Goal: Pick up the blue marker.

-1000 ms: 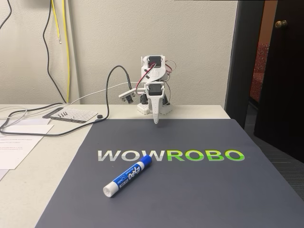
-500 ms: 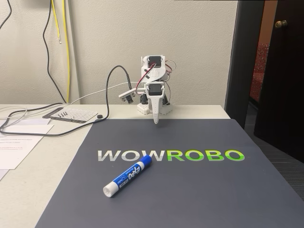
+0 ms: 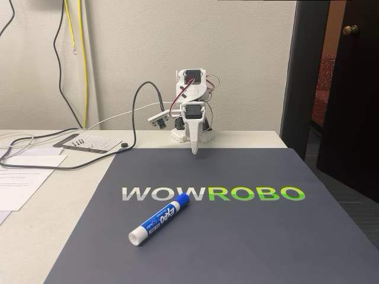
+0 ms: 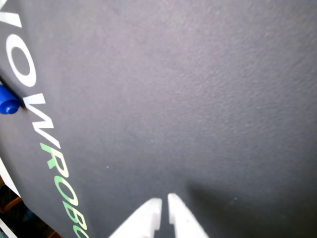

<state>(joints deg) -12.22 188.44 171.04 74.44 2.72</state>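
Note:
The blue marker [image 3: 159, 219] lies diagonally on the dark grey mat [image 3: 249, 236], just below the "WOW" lettering, with its blue cap up-right and its white end down-left. Its blue cap tip [image 4: 7, 102] shows at the left edge of the wrist view. My white gripper [image 3: 193, 152] hangs point-down over the mat's far edge, well behind the marker, its fingers together and holding nothing. In the wrist view the gripper [image 4: 164, 200] rises from the bottom edge with the fingertips [image 4: 151, 207] nearly touching over bare mat.
The mat carries "WOWROBO" lettering [image 3: 213, 193]. Papers [image 3: 18, 180], black cables [image 3: 35, 157] and a small perforated board [image 3: 89, 142] sit on the table's left side. The arm's base [image 3: 192, 133] stands at the back. A dark door [image 3: 349, 89] stands open on the right.

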